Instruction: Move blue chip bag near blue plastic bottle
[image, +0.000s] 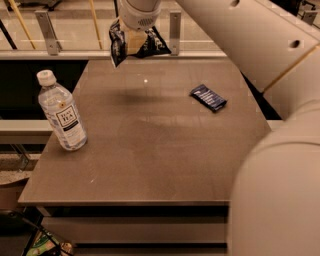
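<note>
Hand (135, 42) gripped blue chip bag (156, 46), high over far desk (150, 150) edge. Blue plastic bottle (62, 117) stood at left edge. I judged best: swing left slowly, set bag down beside bottle, no bump.

Table (150, 145): bottle (62, 117) left, dark packet (208, 97) right (jaws with blue chip bag (156, 46) above far edge)

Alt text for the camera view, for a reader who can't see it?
The gripper holds the blue chip bag in the air over the far side of the table. The blue plastic bottle stands near the left edge; a flat blue packet lies right.
</note>
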